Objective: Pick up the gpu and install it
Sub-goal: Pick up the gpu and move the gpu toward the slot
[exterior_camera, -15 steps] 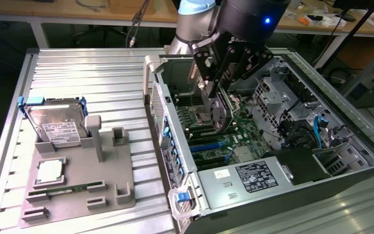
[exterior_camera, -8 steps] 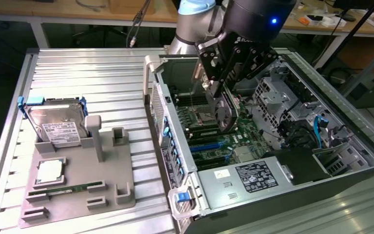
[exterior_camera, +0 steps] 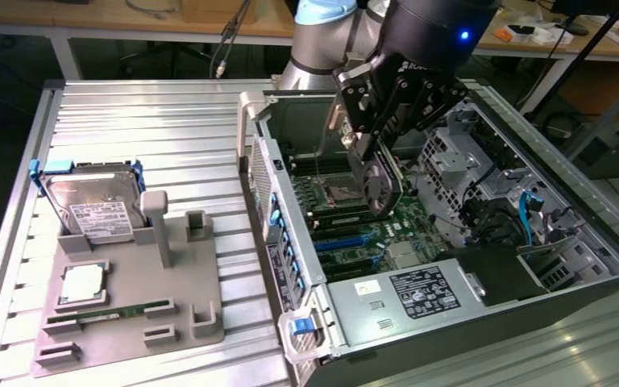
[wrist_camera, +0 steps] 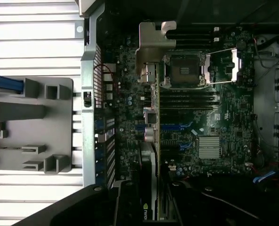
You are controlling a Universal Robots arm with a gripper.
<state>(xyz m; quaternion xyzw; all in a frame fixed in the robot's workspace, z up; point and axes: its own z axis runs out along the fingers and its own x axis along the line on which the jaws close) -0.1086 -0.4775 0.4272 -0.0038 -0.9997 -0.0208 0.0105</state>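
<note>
1. While clenched on the gpu (exterior_camera: pixel 383 189), poised above the open computer case (exterior_camera: pixel 600 234) by the bench (exterior_camera: pixel 126 113) edge on the exterior view's right: end effector (exterior_camera: pixel 380 149), gripping the card along one edge, nothing released.
2. Held off the motherboard (exterior_camera: pixel 358 242), apart from every slot; not yet seated.
3. No sideways reach to the card needed: already in the grip, hanging between end effector and board.
4. Long axis, judged from the wrist view: running straight away from the grip, with the silver bracket (wrist_camera: pixel 153 40) at the far end and the black cooler edge nearest.
5. Blue expansion slots (wrist_camera: pixel 177 127) lying crosswise to that line in the wrist view, running out from the case's rear wall (wrist_camera: pixel 90 94). Cannot tell whether that is real misalignment or only the card hanging steeply downward.
6. Bracket near that rear wall, yet apart from it.
7. Well apart, toward the bench edge on the exterior view's left: grey fixture tray (exterior_camera: pixel 116 322) carrying the hard drive (exterior_camera: pixel 94 205).
</note>
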